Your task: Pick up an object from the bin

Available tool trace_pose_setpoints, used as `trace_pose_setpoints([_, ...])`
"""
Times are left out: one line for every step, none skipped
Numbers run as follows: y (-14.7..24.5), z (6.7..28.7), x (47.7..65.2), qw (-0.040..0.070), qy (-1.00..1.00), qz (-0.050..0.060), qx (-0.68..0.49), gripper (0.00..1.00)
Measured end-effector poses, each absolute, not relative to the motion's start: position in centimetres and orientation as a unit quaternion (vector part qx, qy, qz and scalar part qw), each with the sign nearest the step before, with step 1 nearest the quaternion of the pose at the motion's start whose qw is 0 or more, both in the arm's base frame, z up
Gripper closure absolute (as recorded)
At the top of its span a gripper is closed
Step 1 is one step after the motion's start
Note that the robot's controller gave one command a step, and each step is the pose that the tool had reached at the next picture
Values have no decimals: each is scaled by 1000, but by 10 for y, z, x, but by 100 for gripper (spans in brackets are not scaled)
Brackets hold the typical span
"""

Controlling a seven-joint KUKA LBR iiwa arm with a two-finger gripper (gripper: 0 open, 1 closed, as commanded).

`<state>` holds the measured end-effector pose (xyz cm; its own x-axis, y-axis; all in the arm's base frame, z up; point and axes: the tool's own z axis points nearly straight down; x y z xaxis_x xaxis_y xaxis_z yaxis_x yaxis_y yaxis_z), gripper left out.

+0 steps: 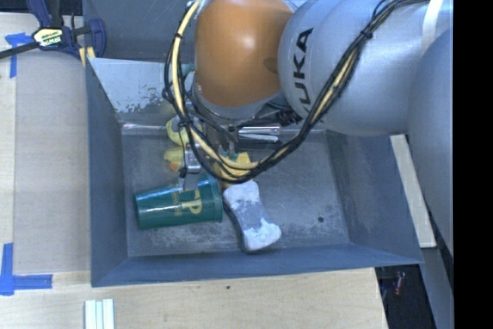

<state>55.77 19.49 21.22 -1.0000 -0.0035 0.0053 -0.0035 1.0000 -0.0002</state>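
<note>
Camera view: gripper (187,178) low in the grey bin (104,166), just above a green cup (176,207) lying on its side at front left; grip state cannot tell. Whitish lump (249,218) touches the cup's right; yellow piece (174,158) behind

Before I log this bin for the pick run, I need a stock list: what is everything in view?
bin: 1, grey, centre of the view
cup: 1, dark green, on its side at the floor's front left
lump: 1, white-grey, just right of the cup
small pieces: count unclear, yellow, behind the cup, partly hidden under the gripper
arm: 1, silver-grey, reaching in from the right
wrist cover: 1, orange, above the bin's middle
gripper: 1, dark, low over the cup
</note>
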Motion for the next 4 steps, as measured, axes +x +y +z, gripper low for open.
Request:
trace_pose_setpoints([194,217,560,-2,-1000,-1,0,0])
trace_pose_setpoints([186,145,543,-3,-1000,-1,0,0])
trace_pose_setpoints([184,122,530,-2,-1000,-2,-5,0])
trace_pose_setpoints([192,116,514,-1,-999,-1,48,0])
